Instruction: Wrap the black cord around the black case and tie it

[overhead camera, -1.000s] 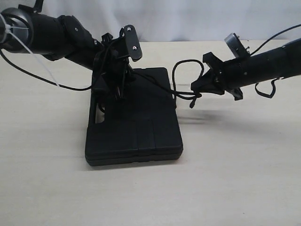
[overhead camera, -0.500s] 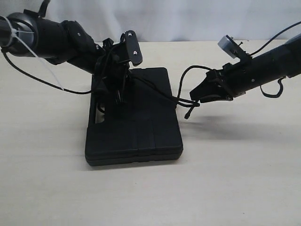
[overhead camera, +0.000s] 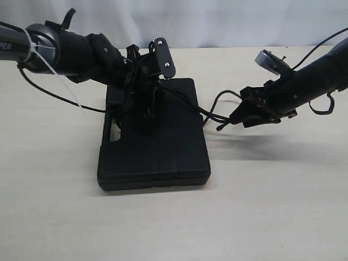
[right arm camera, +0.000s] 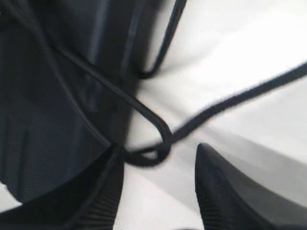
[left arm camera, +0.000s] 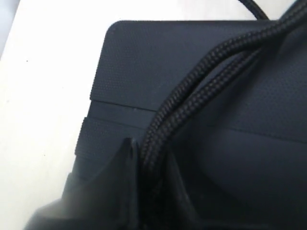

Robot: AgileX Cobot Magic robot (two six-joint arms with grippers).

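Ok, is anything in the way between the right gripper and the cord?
Nothing visible. The right gripper is open just off the edge of the case, and a loop of the cord lies right at its fingertips over the bare table, with nothing in between.

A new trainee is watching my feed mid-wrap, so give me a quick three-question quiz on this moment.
1. True or false: the black case stands upright on its edge on the table.
2. What is clamped in the left end effector? A) two strands of the black cord B) the case's handle slot C) nothing
3. Fill in: the jaws of the right end effector stand ____.

Key: 1 false, it lies flat; 2 A; 3 open, with a loop of cord close to one finger.
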